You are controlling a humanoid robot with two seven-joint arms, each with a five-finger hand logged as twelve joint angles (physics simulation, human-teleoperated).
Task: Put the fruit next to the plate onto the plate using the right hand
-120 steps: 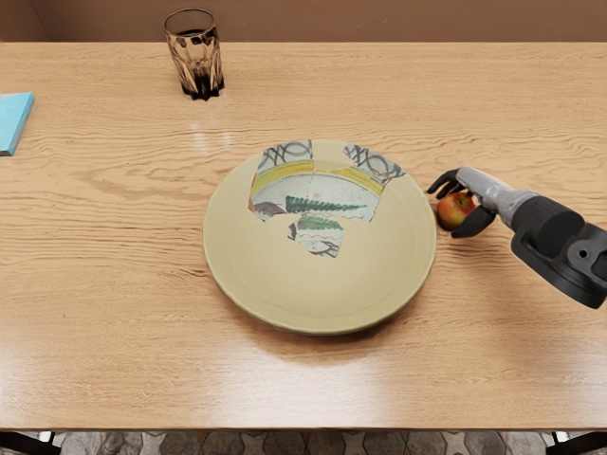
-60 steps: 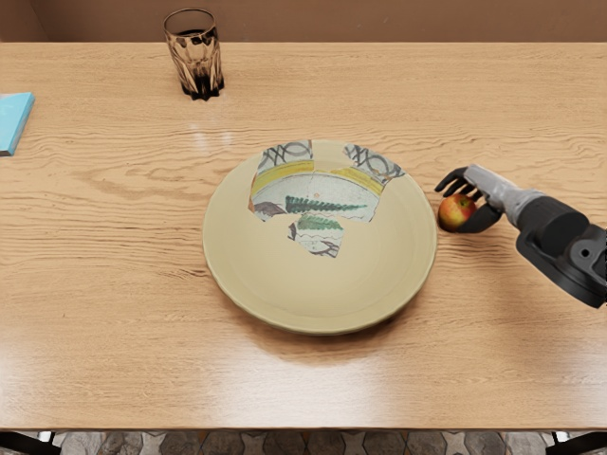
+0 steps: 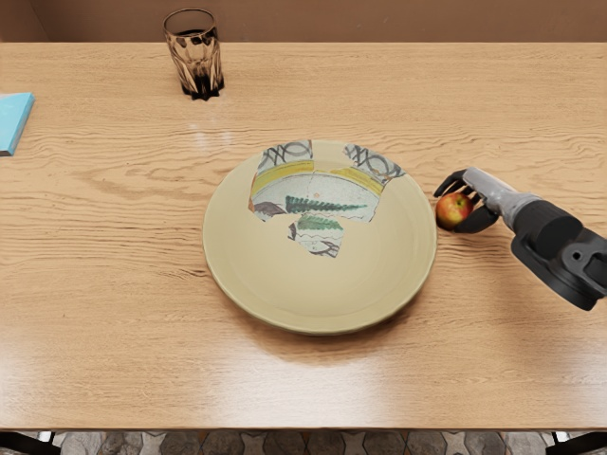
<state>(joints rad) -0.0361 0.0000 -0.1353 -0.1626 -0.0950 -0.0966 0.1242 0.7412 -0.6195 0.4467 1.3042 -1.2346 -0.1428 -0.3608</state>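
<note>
Apple held beside the plate

Apple (image 3: pixel 453 209), red with a yellow patch, sits on the bench (image 3: pixel 114 284) just off the right rim of the plate (image 3: pixel 313 294), not on it. The right robot hand (image 3: pixel 471 194), its arm coming in from the right edge, has its dark fingers curled round the apple from the far and near sides. The plate is cream with a patterned patch on its far half. A brown drinking glass (image 3: pixel 194 57) stands at the far left, and a blue flat object (image 3: pixel 11 121) lies at the left edge.
</note>
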